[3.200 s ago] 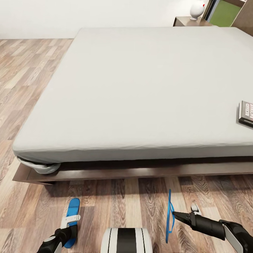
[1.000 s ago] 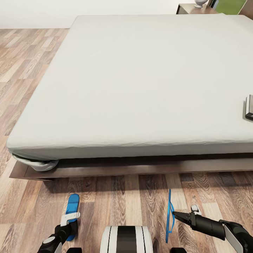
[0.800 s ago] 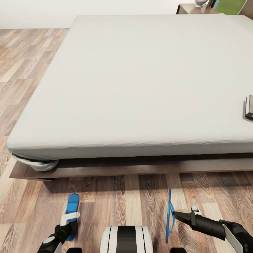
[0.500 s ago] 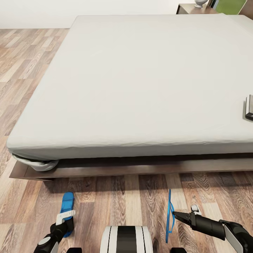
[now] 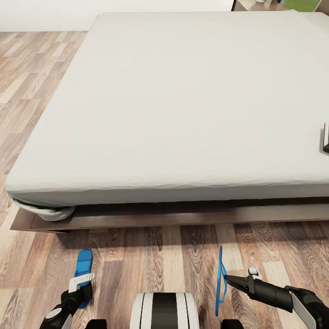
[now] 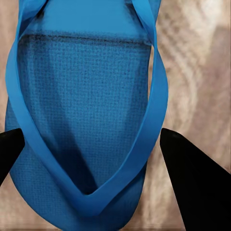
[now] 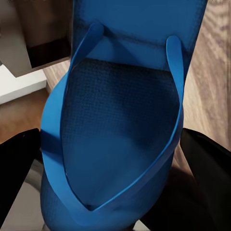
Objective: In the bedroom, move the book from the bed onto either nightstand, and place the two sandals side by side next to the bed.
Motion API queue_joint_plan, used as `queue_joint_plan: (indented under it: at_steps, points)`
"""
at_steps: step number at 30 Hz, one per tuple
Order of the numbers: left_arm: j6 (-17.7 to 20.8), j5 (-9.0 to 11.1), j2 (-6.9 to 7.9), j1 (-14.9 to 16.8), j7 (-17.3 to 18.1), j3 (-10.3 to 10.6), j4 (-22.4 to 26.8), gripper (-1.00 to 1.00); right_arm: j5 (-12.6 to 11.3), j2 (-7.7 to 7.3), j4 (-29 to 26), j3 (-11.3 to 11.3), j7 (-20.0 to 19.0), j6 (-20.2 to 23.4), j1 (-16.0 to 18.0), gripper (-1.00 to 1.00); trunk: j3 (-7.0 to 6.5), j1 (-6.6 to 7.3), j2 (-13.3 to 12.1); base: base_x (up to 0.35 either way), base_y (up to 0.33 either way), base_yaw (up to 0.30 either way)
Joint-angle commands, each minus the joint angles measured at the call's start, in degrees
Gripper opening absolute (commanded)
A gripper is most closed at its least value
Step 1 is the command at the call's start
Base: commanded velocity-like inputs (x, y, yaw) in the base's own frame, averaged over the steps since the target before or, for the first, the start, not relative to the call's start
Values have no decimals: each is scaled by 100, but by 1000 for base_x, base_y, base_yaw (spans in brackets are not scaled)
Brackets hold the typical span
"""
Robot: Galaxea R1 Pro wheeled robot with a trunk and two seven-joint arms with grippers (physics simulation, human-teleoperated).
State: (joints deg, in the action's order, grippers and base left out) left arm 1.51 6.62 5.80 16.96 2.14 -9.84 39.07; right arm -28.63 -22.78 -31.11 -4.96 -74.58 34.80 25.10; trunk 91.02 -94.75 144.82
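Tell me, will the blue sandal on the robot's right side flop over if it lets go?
Probably. The right end effector holds that sandal on its thin edge, so it would likely tip flat. It looks thin and light, probably bendy. Its looped strap might snag a finger.

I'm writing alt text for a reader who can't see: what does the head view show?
Two robot hands each hold a blue sandal above a wood-plank floor beside a large grey bed: the left hand holds the left sandal roughly flat, the right hand holds the right sandal on edge. A dark book lies at the mattress's right edge.
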Motion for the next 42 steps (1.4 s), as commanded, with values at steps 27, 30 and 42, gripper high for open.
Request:
queue_joint_plan:
  at_steps: [27,30,42]
  points:
    - [-1,59,0,1,23,-9,13,-100,-55,-7,0,-32,1,54,3,-100,70,-7,5,0,0,0]
    - [-1,59,0,1,23,-9,13,-100,-55,-7,0,-32,-1,54,3,-100,70,-7,5,0,0,0]
    - [-1,59,0,1,24,-9,13,-100,-60,-7,0,-32,-1,54,3,-100,70,-7,5,0,0,0]
